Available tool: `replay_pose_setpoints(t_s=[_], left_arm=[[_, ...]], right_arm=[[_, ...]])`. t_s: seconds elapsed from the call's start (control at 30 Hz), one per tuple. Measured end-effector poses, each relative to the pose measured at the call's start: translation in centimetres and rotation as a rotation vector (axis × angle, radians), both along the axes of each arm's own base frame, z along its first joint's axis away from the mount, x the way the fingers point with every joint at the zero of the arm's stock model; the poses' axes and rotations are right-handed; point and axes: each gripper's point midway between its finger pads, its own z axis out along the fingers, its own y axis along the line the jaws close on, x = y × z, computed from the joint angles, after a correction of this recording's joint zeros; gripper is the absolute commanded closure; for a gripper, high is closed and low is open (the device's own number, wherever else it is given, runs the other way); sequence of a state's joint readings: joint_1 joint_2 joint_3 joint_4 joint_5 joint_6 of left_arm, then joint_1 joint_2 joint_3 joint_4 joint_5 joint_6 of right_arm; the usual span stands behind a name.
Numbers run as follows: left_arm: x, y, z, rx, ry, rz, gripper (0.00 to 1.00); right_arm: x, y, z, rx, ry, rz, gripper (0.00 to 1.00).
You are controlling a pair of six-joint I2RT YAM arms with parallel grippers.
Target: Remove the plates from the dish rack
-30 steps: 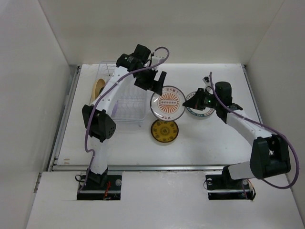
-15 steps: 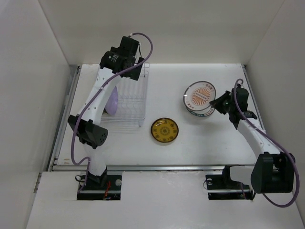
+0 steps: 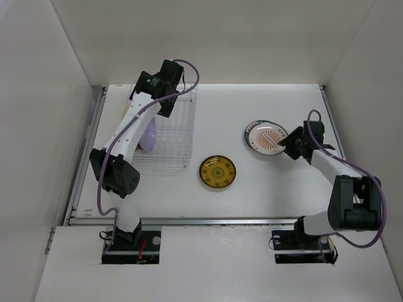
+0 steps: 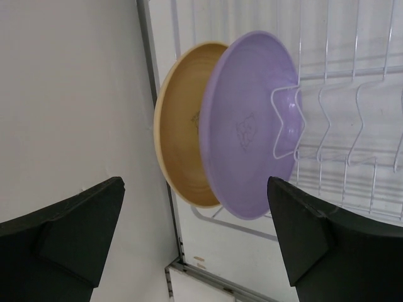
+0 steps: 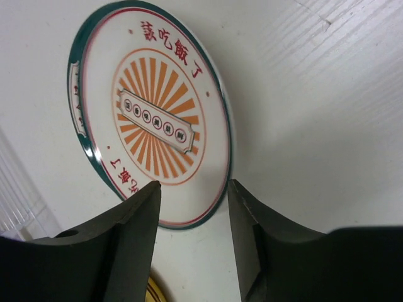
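Two plates stand on edge in the dish rack (image 4: 352, 132), a mustard-yellow plate (image 4: 179, 126) and a lavender plate (image 4: 249, 126). My left gripper (image 4: 195, 184) hangs open above them, touching neither; from above it (image 3: 162, 100) is over the rack (image 3: 173, 135), with the lavender plate (image 3: 148, 134) at the rack's left side. The white sunburst plate (image 5: 154, 116) lies flat at the right (image 3: 266, 137), apparently on a teal-rimmed plate. My right gripper (image 5: 194, 184) is open at its near edge (image 3: 288, 143), fingers apart from the rim. An amber patterned plate (image 3: 218, 171) lies mid-table.
The enclosure's left wall (image 4: 69, 94) stands close beside the rack. The table's metal edge strip (image 4: 182, 264) runs below the plates. The amber plate's rim (image 5: 154, 292) shows just behind my right fingers.
My right gripper has opened and let go of the sunburst plate, which now lies flat. My left gripper swung from the table's middle back over the rack and rose slightly.
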State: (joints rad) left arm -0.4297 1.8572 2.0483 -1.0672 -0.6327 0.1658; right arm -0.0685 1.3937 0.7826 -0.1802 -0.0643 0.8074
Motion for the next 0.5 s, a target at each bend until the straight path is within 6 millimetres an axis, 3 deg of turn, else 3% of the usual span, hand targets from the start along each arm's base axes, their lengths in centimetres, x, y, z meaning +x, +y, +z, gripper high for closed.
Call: replay_pose_setpoints(t_s=[0.2, 0.4, 0.5], left_arm=[[-0.1, 0.5, -0.2, 0.018, 0.007, 0.01, 0.14], [-0.2, 0.7, -0.8, 0.007, 0.033, 0.004, 0.38], [-0.4, 0.4, -1.2, -0.017, 0.057, -0.012, 0.4]], right_arm=[[0.0, 0.4, -1.4, 0.012, 0.042, 0.031, 0.45], [0.1, 0.4, -1.3, -0.007, 0.043, 0.056, 0.45], [0.4, 0.4, -0.9, -0.017, 0.034, 0.067, 0.45]])
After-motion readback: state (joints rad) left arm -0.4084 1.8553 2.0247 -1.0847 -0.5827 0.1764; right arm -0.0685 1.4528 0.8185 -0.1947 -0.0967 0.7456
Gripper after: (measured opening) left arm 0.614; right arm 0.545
